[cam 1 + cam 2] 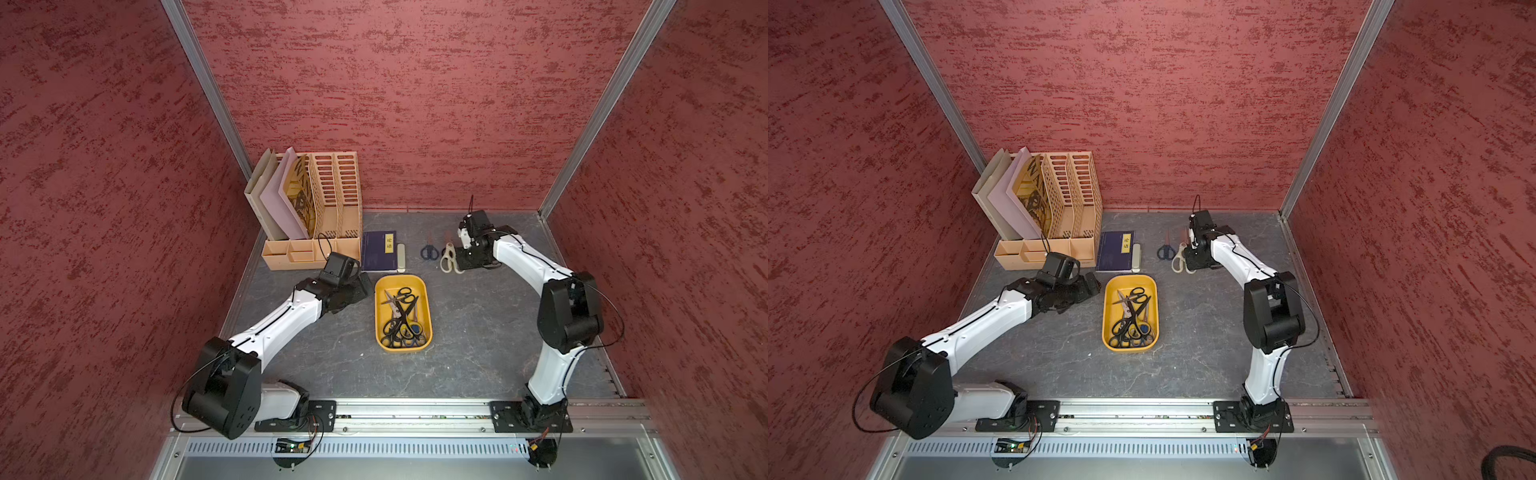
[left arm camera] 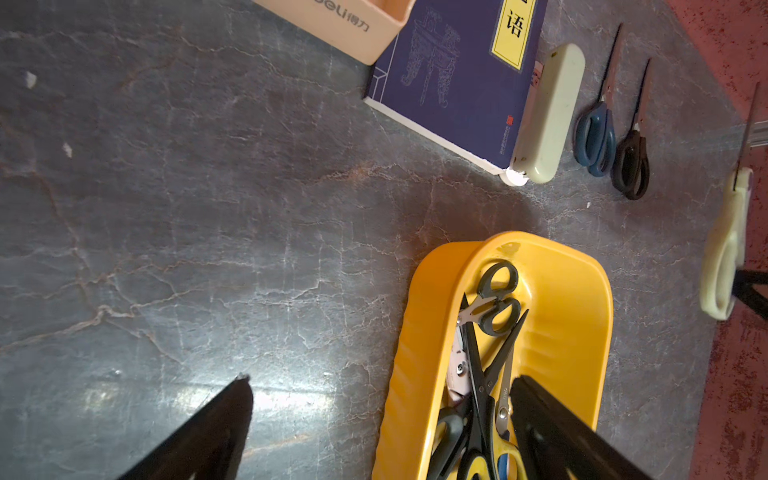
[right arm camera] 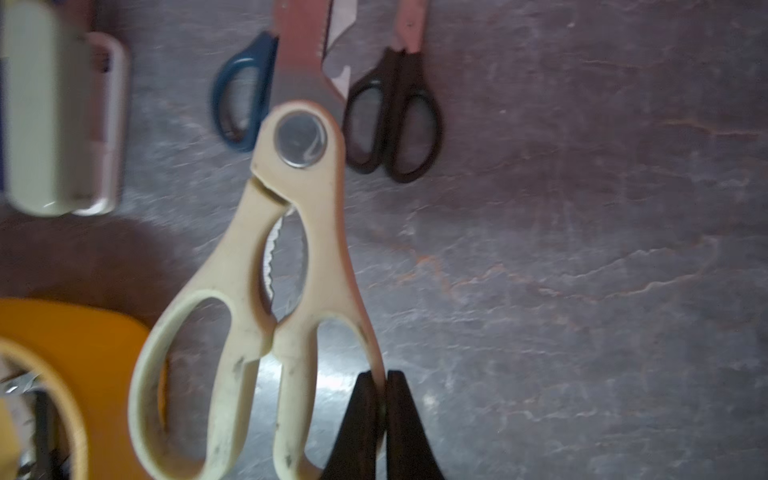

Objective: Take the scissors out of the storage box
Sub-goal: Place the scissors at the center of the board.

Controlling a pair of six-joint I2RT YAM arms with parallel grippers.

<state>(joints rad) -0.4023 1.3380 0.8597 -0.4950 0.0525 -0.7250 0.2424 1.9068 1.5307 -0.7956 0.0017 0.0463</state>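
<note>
Red textured walls enclose a grey stone-look table (image 1: 478, 353). In both top views the box (image 1: 379, 320) sits at frame centre, with most scissors (image 1: 402, 320) tangled inside. Up and right of it, the right claw (image 3: 384, 378) pinches the cream pair (image 3: 299, 232) by one handle loop's rim. So thin a hold could let it swing or drop onto the blue pair (image 3: 239, 95) and black pair (image 3: 395, 116). The left claw (image 2: 380, 384) gapes wide left of the box, clear of the interlocked handles.

Grey tabletop (image 1: 478, 332) bears organizer (image 1: 345, 195), book (image 1: 376, 251), perhaps stapler (image 1: 401, 257), storage box (image 1: 428, 316), blue scissors (image 1: 429, 250), black scissors (image 3: 400, 79).
</note>
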